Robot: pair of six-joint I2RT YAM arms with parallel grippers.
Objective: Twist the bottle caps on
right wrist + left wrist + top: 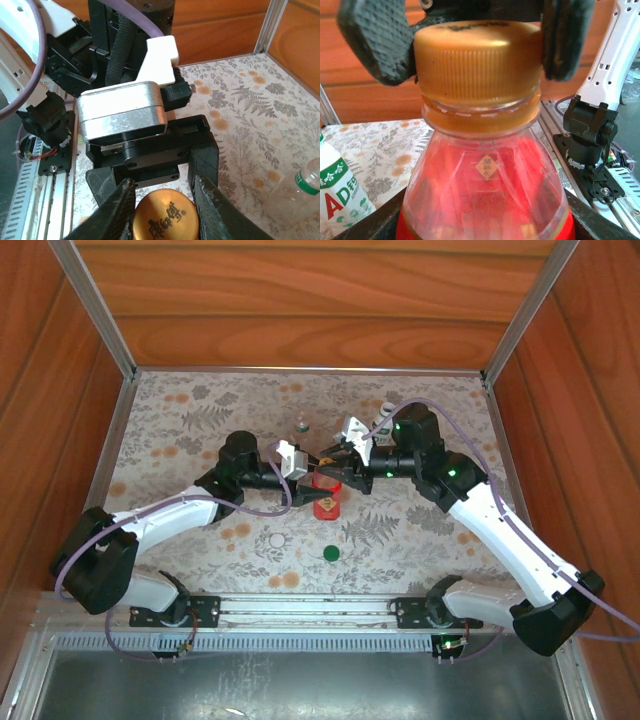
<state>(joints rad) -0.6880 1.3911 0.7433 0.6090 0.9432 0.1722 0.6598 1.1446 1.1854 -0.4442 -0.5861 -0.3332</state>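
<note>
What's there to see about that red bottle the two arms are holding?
The red bottle is clear plastic, red within, with a small diamond mark on its shoulder. A ribbed gold cap, characters printed on top, sits on its neck above a gold ring. It is held roughly upright in the air above the middle of the table. The left gripper clasps its body; the right gripper pinches the cap's sides.

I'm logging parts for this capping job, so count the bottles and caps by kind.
Bottles: 3 (red plastic bottle, short clear plastic bottle, tall white plastic bottle)
Caps: 3 (gold ribbed cap on the red one, loose white cap, loose green cap)
Total: 6
</note>
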